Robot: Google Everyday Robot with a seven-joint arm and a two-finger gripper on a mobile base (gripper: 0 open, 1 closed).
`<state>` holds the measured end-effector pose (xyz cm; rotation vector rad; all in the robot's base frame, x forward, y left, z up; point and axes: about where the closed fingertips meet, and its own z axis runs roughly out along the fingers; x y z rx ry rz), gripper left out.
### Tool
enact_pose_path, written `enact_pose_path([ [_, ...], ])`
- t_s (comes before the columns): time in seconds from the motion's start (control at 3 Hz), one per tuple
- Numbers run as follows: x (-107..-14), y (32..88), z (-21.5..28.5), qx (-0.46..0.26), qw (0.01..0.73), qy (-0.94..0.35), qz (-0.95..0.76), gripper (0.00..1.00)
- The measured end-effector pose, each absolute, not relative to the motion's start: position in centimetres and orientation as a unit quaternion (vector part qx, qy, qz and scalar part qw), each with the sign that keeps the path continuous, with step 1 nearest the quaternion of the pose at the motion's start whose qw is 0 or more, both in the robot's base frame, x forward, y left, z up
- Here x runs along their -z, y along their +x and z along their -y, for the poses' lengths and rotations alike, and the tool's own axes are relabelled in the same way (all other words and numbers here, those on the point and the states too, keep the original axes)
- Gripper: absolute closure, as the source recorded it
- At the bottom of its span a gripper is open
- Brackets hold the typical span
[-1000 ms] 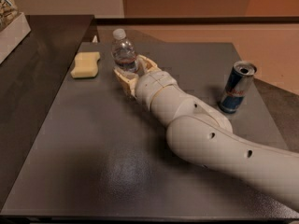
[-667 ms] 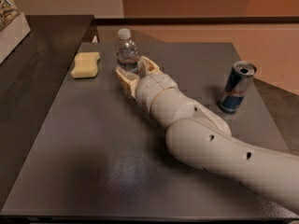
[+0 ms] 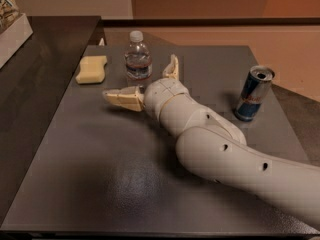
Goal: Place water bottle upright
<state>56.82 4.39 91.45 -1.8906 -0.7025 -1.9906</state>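
Release looks done: the water bottle (image 3: 137, 59) stands upright on its base toward the far edge of the tabletop (image 3: 100, 174), white cap on top and label band level, with nothing touching it. A second ago the jaws sat close on either side of the bottle's lower body. Now the gripper (image 3: 148, 82) is still on the near side of the bottle. Its jaws are spread wide and empty, one reaching out in front of the bottle and the other lifted just beside the bottle's right flank as the camera sees it. There is clear space between each jaw and the plastic.

The bottle has not tipped or slid with the opening, so the placing itself appears finished. What seems left is for the arm (image 3: 240, 169) to pull away without brushing the bottle. The raised jaw beside it is the one to watch, since a knock could topple the bottle.

A yellow sponge (image 3: 92, 69) lies left of the bottle, apart from it. A blue-and-silver drink can (image 3: 254, 94) stands well off to the bottle's right.
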Motion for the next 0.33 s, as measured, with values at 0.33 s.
enact_pose_path([
  [0.33,-91.45,56.81,-4.4,0.694,0.153,-0.659,0.245,0.0],
])
